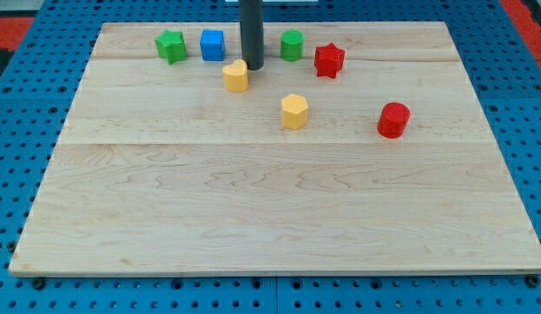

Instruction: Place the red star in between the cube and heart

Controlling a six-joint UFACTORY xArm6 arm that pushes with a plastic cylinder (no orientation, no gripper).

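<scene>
The red star (329, 60) lies near the view's top, right of centre. The blue cube (212, 44) sits at the top left. A yellow heart-like block (236, 76) lies just below and right of the cube. My tip (252, 66) stands right beside this yellow block, at its upper right edge, between the cube and the green cylinder (291, 44). The red star is about 90 px to the right of my tip, apart from it.
A green star (171, 45) lies at the top left, left of the cube. A yellow hexagon-like block (294, 111) sits near the centre. A red cylinder (393, 119) lies at the right. The wooden board (270, 218) rests on a blue pegboard.
</scene>
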